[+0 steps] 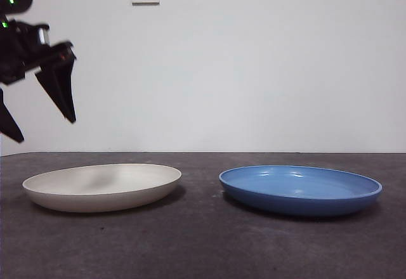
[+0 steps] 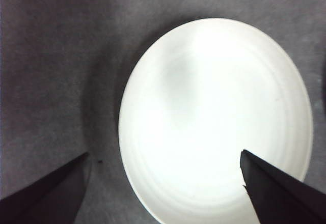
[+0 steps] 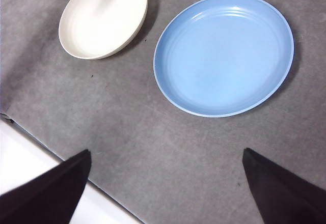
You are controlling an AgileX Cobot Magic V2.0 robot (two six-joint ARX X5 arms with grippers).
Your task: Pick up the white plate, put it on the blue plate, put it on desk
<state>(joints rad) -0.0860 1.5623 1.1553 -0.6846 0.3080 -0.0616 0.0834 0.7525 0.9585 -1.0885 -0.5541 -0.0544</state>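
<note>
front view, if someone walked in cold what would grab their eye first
Two shallow plates lying side by side, apart, on the dark desk: the cream white plate and the glossy blue plate, both empty. Next is the black left gripper hanging high above the white plate's outer edge, jaws open and holding nothing. The right gripper waits well back from both plates, also open.

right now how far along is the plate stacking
Nothing done: the white plate lies on the desk, apart from the empty blue plate. In hand: the left gripper hangs open above the white plate, not touching. The right gripper waits open. Left: grasp, lift, stack, return to desk.
</note>
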